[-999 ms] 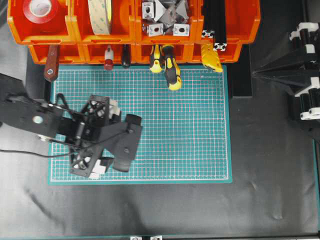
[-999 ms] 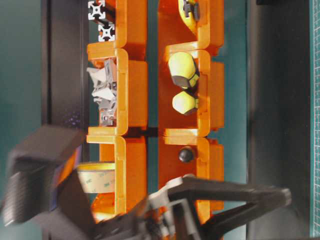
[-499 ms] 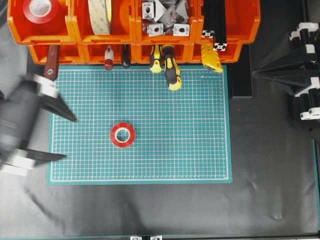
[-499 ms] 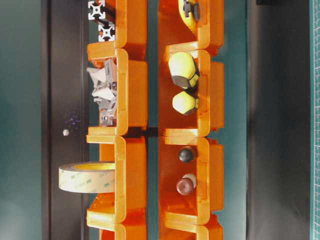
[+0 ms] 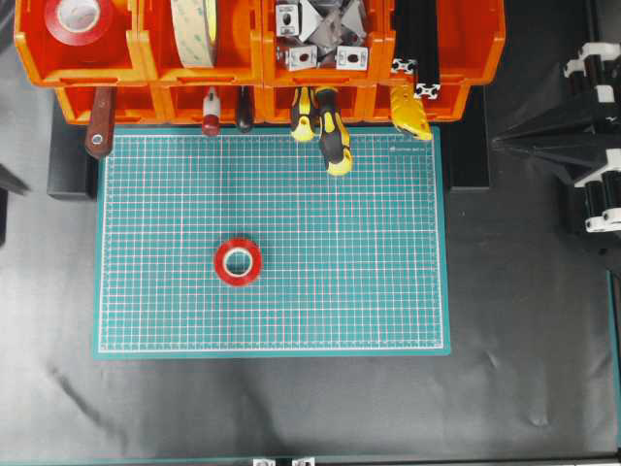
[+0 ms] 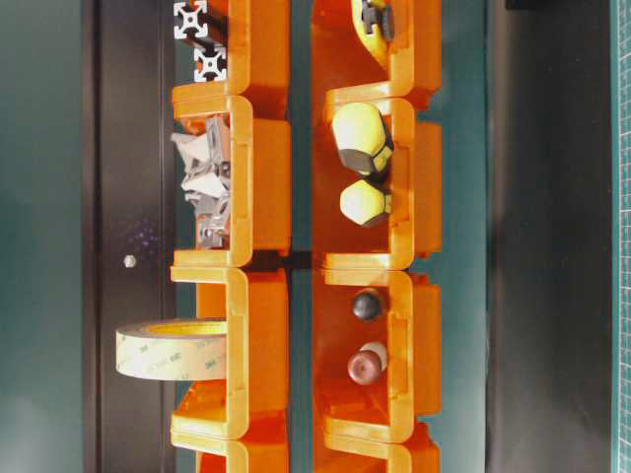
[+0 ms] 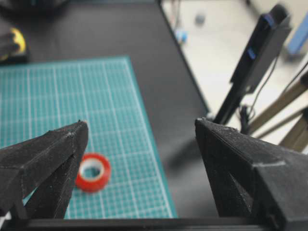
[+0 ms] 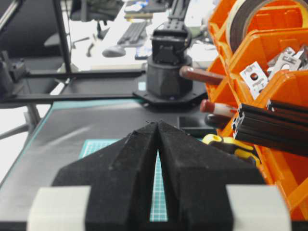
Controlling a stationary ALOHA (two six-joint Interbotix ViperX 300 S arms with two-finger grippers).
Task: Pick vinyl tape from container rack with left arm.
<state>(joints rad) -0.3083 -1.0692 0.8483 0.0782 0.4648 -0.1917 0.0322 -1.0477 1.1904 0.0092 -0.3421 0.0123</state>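
Observation:
A small red vinyl tape roll (image 5: 238,261) with a white core lies flat on the green cutting mat (image 5: 369,252). It also shows in the left wrist view (image 7: 93,172). A second red roll (image 5: 78,17) sits in the top left bin of the orange container rack (image 5: 262,68). My left gripper (image 7: 140,123) is open and empty, pulled back high above the mat with the roll far below its left finger (image 7: 48,159). It is almost out of the overhead view. My right gripper (image 5: 497,142) is shut and empty (image 8: 157,123), parked at the right.
The rack (image 6: 261,197) also holds a cream-yellow tape roll (image 5: 194,29), metal brackets (image 5: 320,34), black profiles (image 5: 417,39), yellow-black screwdrivers (image 5: 330,131) and a brown-handled tool (image 5: 99,121) that juts over the mat's far edge.
My left arm has pulled back from over the mat to the left, almost out of the overhead view. The red roll lies uncovered on the mat where the gripper was.

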